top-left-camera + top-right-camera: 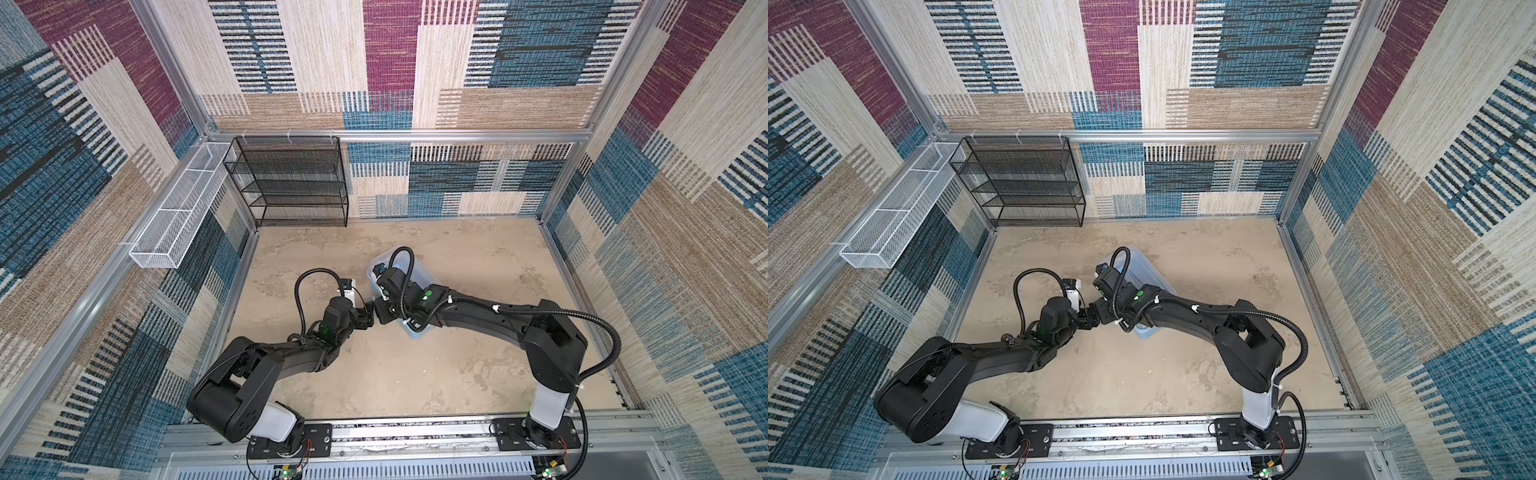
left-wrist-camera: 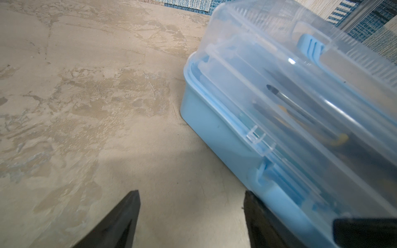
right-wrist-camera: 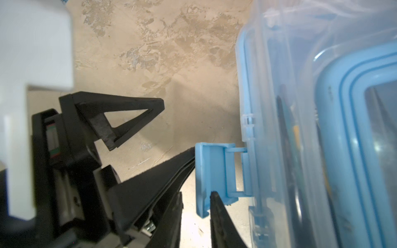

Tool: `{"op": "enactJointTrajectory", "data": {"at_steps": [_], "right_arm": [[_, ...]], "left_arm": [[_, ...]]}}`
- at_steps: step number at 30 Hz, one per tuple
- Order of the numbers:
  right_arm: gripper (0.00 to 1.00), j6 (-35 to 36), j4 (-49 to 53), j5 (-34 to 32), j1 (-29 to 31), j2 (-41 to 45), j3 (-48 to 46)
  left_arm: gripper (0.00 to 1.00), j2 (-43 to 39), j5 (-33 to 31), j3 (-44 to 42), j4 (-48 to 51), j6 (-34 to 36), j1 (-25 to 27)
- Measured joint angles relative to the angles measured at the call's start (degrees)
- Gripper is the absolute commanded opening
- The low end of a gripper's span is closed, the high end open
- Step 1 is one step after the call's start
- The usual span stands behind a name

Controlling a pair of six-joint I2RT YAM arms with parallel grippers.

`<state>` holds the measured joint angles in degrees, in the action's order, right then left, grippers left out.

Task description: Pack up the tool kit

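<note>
Right hand closing on tool kit (image 2: 214,128) latch (image 3: 207,171); left hand (image 2: 191,192) agape alongside, open table (image 2: 86,107) beyond.

The box (image 2: 210,128) is light blue under a clear lid (image 2: 268,49), with a sky-blue latch (image 3: 209,178) and handle (image 3: 330,96); through the lid show a screwdriver (image 2: 287,100) with a dark tip and silvery shaft, and a touch of yellow. The table (image 1: 457,257) is sandy tan, mottled with darker brown and grey patches. The walls (image 1: 390,50) are a woven patchwork of maroon, blue, cream and tan blocks, many barred with dark stripes; the rack (image 1: 291,183) is black mesh, the basket (image 1: 174,224) white wire, the arms (image 1: 478,316) black with white segments near their bases.
</note>
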<state>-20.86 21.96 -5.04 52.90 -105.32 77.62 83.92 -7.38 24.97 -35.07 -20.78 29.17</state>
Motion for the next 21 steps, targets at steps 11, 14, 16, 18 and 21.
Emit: {"op": "enactJointTrajectory", "data": {"at_steps": [11, 14, 16, 18, 21], "right_arm": [[0.17, 0.0, 1.1, -1.0, 0.0, -0.9, 0.4], [0.16, 0.0, 1.1, -1.0, 0.0, -1.0, 0.4], [0.16, 0.0, 1.1, -1.0, 0.0, -1.2, 0.3], [0.17, 0.0, 1.2, -1.1, 0.0, -1.2, 0.2], [0.18, 0.0, 1.4, -1.3, 0.0, -1.2, 0.0]], "left_arm": [[0.80, 0.1, 0.0, 0.0, 0.2, 0.0, 0.0], [0.79, 0.4, 0.0, 0.0, 0.2, 0.0, 0.0], [0.79, 0.5, 0.0, 0.0, 0.2, 0.0, 0.0], [0.79, 0.5, 0.0, 0.0, 0.2, 0.0, 0.0], [0.79, 0.5, 0.0, 0.0, 0.2, 0.0, 0.0]]}}
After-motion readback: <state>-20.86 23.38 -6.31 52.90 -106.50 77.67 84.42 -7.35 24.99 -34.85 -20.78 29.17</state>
